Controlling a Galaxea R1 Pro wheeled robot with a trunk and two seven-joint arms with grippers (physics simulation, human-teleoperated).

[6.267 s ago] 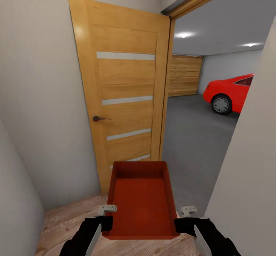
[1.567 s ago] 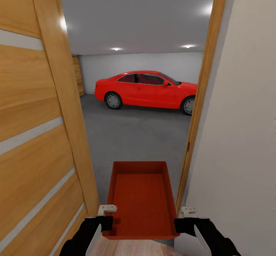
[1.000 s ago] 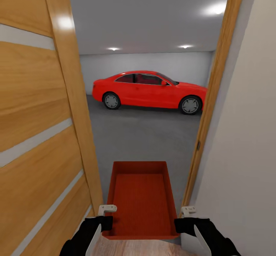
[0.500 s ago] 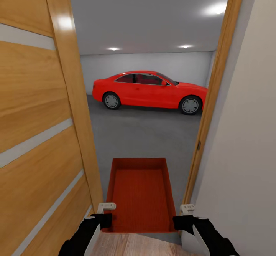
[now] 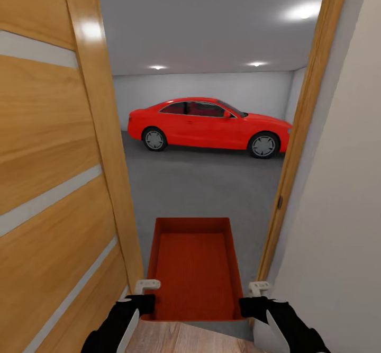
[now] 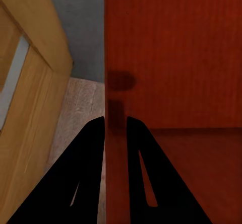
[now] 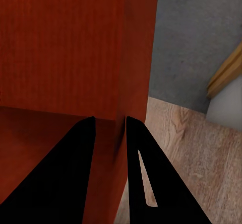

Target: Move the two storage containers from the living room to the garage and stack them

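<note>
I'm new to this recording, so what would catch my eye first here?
A red car parked across the grey garage floor, framed by the doorway. Nearer, a red-orange bin is held out between the left claw and right claw, beside the open wooden door.

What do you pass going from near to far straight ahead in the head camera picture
Wood plank floor → red bin, held at each side by the left claw and right claw → grey garage floor → red car → pale back wall.

Red car [image 5: 209, 124] — parked beyond open doorframe [image 5: 301, 130]
</note>
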